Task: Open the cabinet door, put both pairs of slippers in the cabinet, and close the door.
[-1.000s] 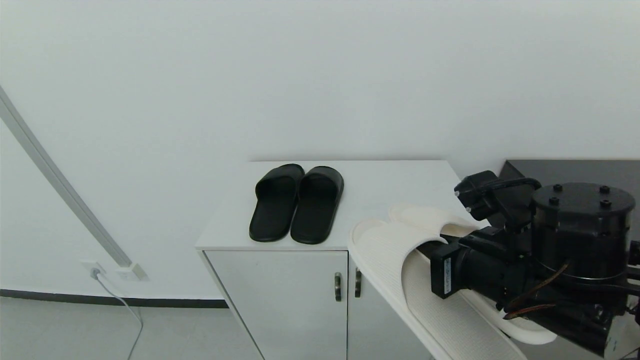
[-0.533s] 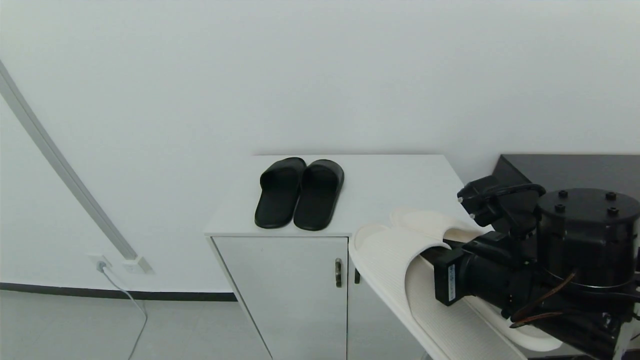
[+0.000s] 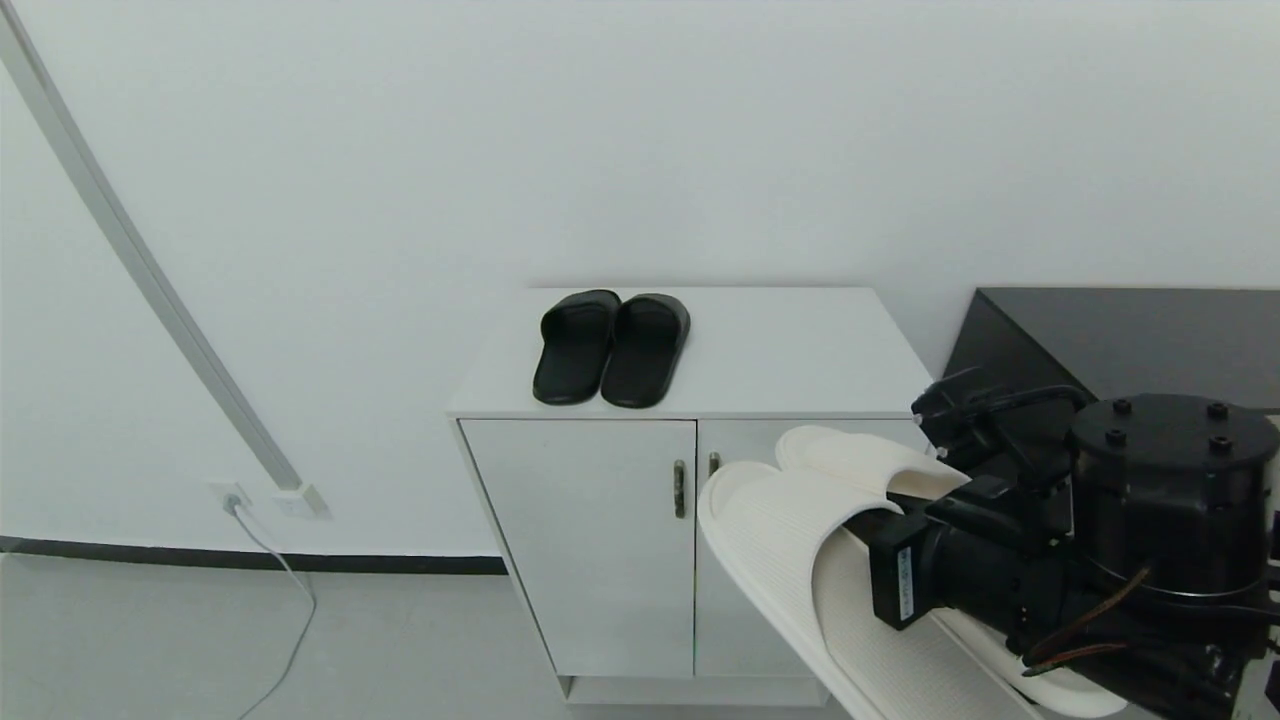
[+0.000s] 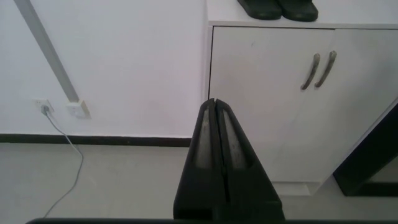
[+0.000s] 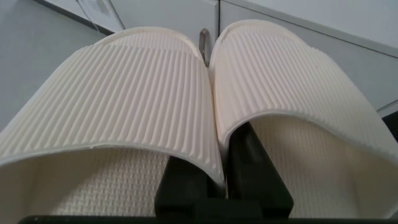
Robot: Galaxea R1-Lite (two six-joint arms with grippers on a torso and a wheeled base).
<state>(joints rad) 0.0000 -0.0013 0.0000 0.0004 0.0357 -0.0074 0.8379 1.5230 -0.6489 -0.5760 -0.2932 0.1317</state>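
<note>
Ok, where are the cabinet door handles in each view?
Head view: handles at the middle of the cabinet front, beside the white slippers.
Left wrist view: handles past the left gripper, below the black slippers.
Right wrist view: one handle between the white slippers' toes.
Shared landmark: the cabinet front.

A plain, bare room
A white cabinet stood against a bare white wall; a socket sat lower left.

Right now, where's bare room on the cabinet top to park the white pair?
The cabinet top is bare from the black slippers across to its right edge. Only a narrow strip left of them. Crowded: the white slippers hang in front of the right door, beside the handles.
</note>
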